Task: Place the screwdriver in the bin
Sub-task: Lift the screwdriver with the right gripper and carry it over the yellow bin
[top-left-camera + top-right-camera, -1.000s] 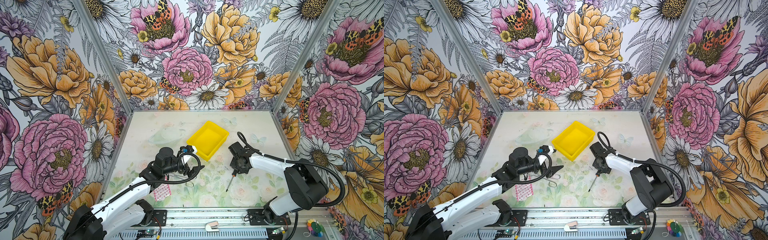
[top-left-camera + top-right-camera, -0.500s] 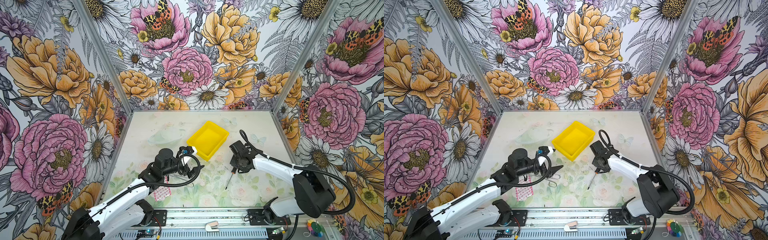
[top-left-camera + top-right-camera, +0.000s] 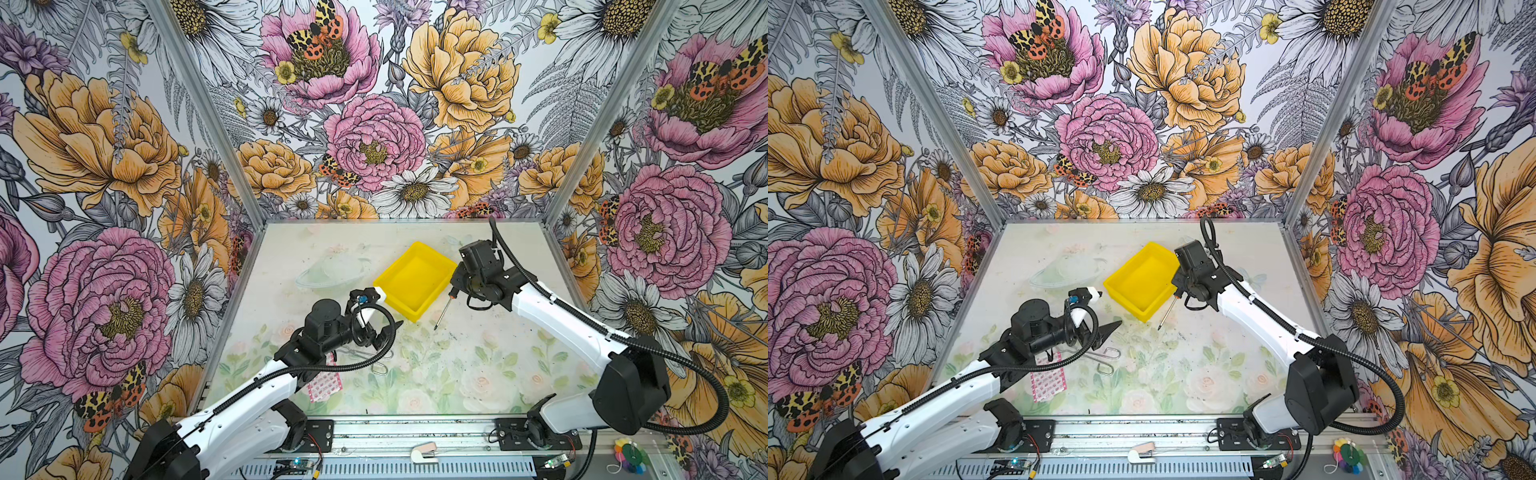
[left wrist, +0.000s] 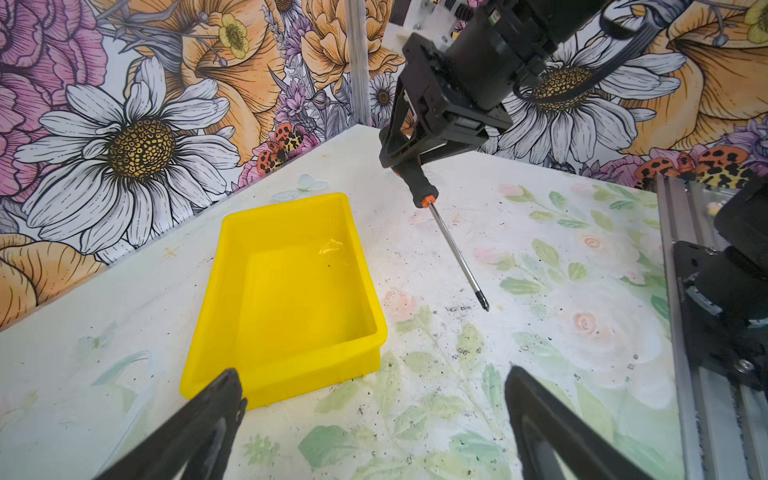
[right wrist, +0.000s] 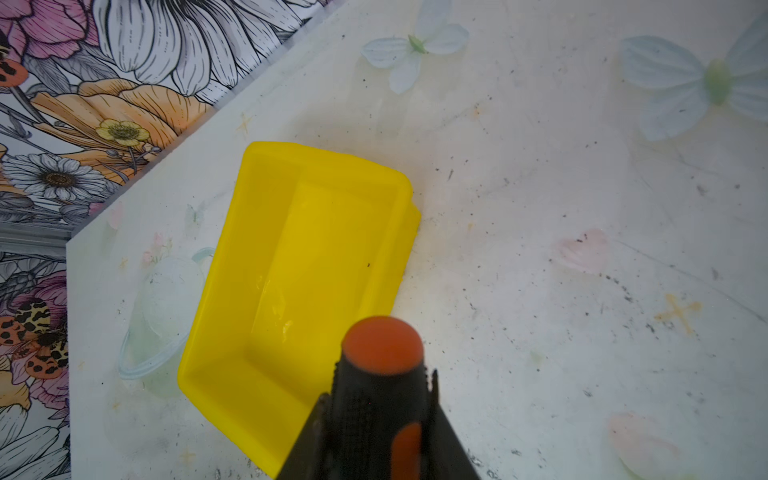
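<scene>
While the table [image 3: 478, 374] carries everything in both top views, its largest item is the bin [image 3: 415, 279], a shallow yellow tray set askew near the middle of the back half, closer to the back edge than to the front edge. Its interior is bare yellow plastic in all four views [image 4: 291, 282].

Next in size, the right gripper [image 4: 409, 160] hangs just beside the bin's right-hand wall, clear of the surface. Its jaws are clenched on the black-and-orange handle of the screwdriver [image 3: 441, 312], as the left wrist view shows. The tool is tilted, handle up, with the silver shaft sloping down toward the front edge; the tip lies close to the table outside the bin, near the bin's front corner. Whether the tip touches the surface cannot be told. In the right wrist view the orange handle end [image 5: 382, 345] overlaps the bin's rim.

The left gripper [image 4: 374, 419] is held off the bin's front-left side, jaws released and spread wide, grasping nothing. Wire tongs [image 3: 1106, 361] lie near it, toward the front edge.
</scene>
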Controlling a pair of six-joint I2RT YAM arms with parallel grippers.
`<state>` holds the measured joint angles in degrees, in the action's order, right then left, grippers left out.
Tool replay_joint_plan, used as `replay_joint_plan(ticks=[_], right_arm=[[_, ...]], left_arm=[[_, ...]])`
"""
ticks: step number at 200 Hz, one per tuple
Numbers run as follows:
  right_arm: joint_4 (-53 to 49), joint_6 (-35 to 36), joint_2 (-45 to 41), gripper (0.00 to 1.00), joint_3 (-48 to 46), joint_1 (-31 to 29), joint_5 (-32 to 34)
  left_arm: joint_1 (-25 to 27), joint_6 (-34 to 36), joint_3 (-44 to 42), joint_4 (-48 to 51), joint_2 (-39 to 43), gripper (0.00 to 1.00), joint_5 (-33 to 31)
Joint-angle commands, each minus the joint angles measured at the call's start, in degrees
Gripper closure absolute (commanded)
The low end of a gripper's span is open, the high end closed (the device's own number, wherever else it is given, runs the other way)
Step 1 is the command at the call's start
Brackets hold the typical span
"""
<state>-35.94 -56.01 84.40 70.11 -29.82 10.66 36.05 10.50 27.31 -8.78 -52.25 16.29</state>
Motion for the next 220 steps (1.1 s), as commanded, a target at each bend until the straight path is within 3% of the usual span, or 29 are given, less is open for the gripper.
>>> replay_joint_plan(ticks=[1, 46, 103, 220], right_arm=[[0.7, 3.1, 4.5, 1.00, 6.5, -0.2, -0.6], [1.0, 6.0, 16.3, 1.00, 19.2, 0.8, -5.2], [2.2, 3.8, 30.4, 1.00, 30.9, 1.6, -10.1], [5.5, -0.9, 43.7, 1.00, 36.1, 3.2, -12.6]], left_arm=[[-0.6, -1.5, -0.3, -2.7, -0.7, 0.01, 0.4], [-2.6, -4.0, -0.7, -3.5, -0.7, 0.01, -1.8], [-6.1, -4.9, -0.5, -3.9, -2.7, 0.01, -1.9], [-12.1, -5.2, -1.0, -2.3, -1.0, 0.01, 1.0]])
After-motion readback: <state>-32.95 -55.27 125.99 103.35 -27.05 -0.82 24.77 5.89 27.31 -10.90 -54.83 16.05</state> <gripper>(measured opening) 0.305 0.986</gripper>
